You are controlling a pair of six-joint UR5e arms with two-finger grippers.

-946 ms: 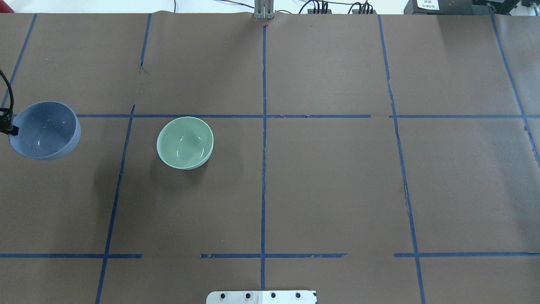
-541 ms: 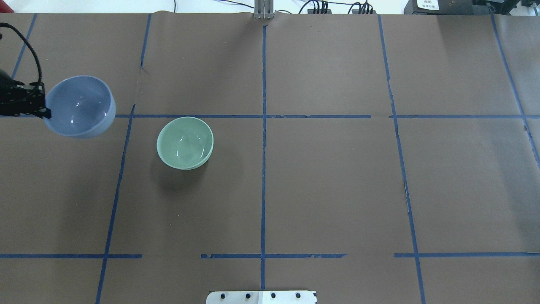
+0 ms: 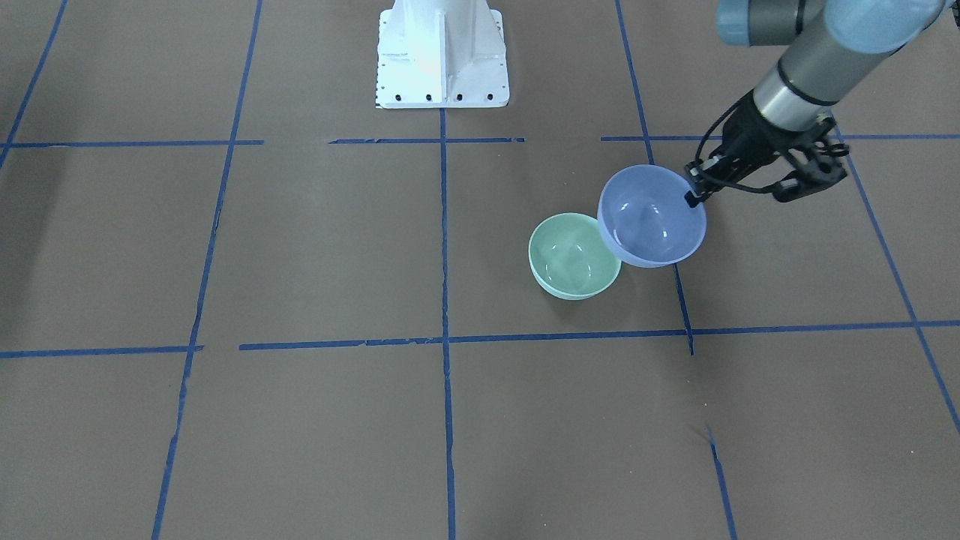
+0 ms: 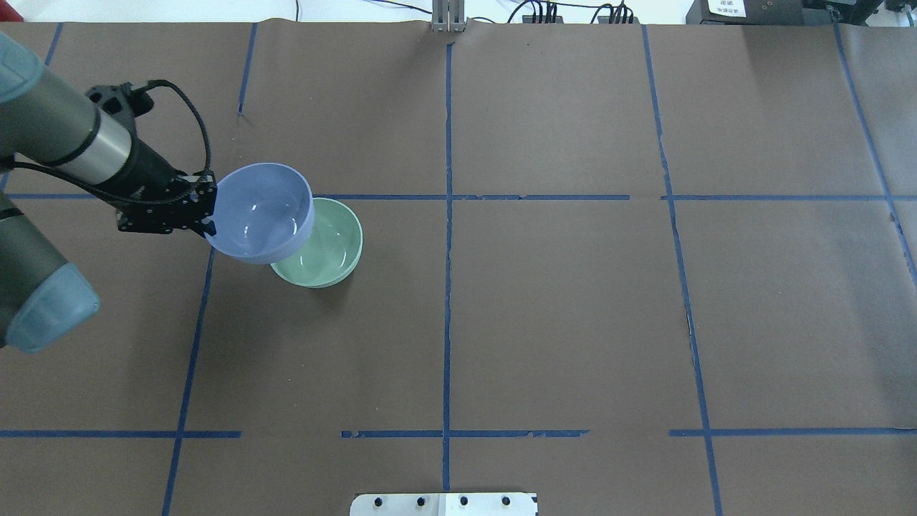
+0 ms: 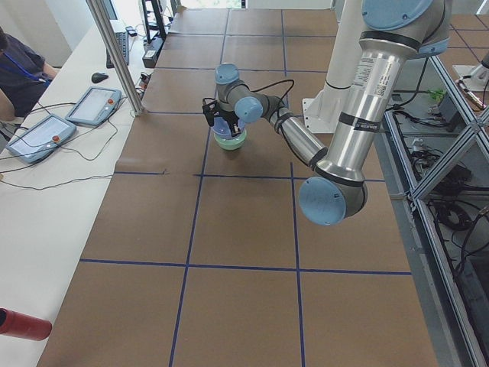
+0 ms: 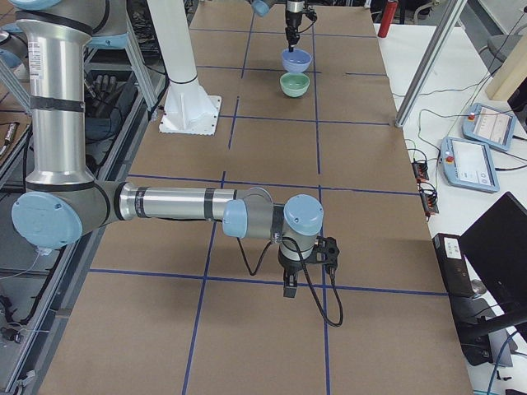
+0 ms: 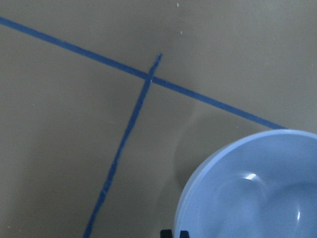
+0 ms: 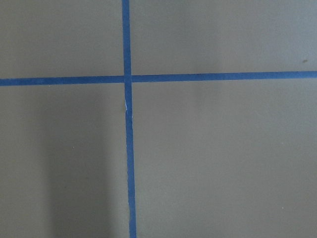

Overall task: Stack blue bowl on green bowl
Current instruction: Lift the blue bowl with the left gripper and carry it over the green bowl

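Brown paper marked with blue tape lines covers the counter. From the front-facing camera I see my left end effector closed on the rim of the blue bowl, gripping the side towards its own arm. The bowl is held off the paper, and its edge overlaps the green bowl, which sits on the counter.

From overhead, the left arm comes in from the left. The blue bowl hides the left part of the green bowl's rim. The green bowl stands in the left half of the counter, just on the near side of the far cross line.

In the left-end view, the big near arm reaches out to the two bowls, which are too small there for me to separate well.

In the right-end view, far down the counter, the blue bowl shows above the green one and is not seated in it. My right end effector points down close over the paper beside a tape line, and it stands wide open.

On the left wrist camera, the blue bowl fills the lower right corner, with dark fingertips at its rim.

On the right wrist camera I get paper and a tape crossing.
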